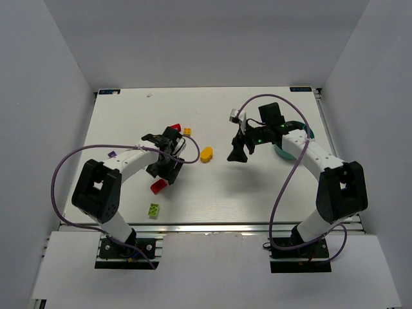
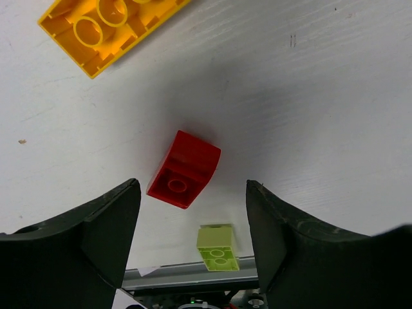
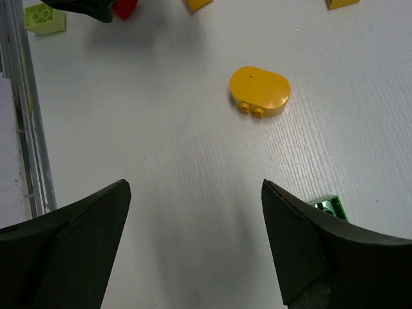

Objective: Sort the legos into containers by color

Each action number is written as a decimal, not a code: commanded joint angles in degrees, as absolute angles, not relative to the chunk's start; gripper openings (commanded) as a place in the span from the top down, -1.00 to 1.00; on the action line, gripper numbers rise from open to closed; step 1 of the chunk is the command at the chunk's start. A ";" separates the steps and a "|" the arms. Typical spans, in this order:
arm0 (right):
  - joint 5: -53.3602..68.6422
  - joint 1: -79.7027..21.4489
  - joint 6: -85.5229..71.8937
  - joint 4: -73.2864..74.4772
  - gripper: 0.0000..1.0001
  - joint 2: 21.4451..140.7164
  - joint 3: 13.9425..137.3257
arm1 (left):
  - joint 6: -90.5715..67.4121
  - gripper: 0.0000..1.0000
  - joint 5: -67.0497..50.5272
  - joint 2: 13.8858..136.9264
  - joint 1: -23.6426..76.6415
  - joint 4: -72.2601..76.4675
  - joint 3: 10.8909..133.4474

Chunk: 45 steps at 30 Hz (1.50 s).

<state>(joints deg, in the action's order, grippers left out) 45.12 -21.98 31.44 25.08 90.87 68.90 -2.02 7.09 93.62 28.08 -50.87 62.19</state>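
Note:
A red lego (image 2: 185, 168) lies on the white table just ahead of my left gripper (image 2: 192, 187), which is open and hovers above it without touching. In the top view this red lego (image 1: 158, 187) sits below the left gripper (image 1: 165, 168). A lime lego (image 2: 217, 246) lies near the table's front edge. My right gripper (image 3: 196, 187) is open and empty over bare table, short of the oval orange-yellow lego (image 3: 260, 91). A green lego (image 3: 329, 207) peeks out beside its right finger. The teal bowl (image 1: 281, 152) is mostly hidden behind the right arm.
An orange lego (image 1: 187, 131) and another red one (image 1: 175, 127) lie behind the left gripper, and a purple one (image 1: 113, 154) lies at the left. A large yellow lego (image 2: 106, 26) sits ahead of the left gripper. An aluminium rail (image 1: 206, 226) borders the table's front edge.

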 commanded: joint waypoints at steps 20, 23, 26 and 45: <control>44.38 -21.80 30.41 24.08 -0.76 89.74 71.81 | 3.87 0.03 10.02 96.06 28.48 -45.44 57.13; 44.12 -21.71 30.59 24.35 -0.76 88.86 71.89 | 2.82 0.38 10.46 94.58 28.48 -44.92 57.91; 44.03 -21.27 30.85 24.35 -0.73 87.11 71.72 | 1.59 0.62 9.15 91.95 28.48 -45.09 59.06; 46.85 10.80 9.94 3.35 -0.78 76.73 69.26 | -25.22 1.00 -28.73 105.71 35.24 7.02 90.32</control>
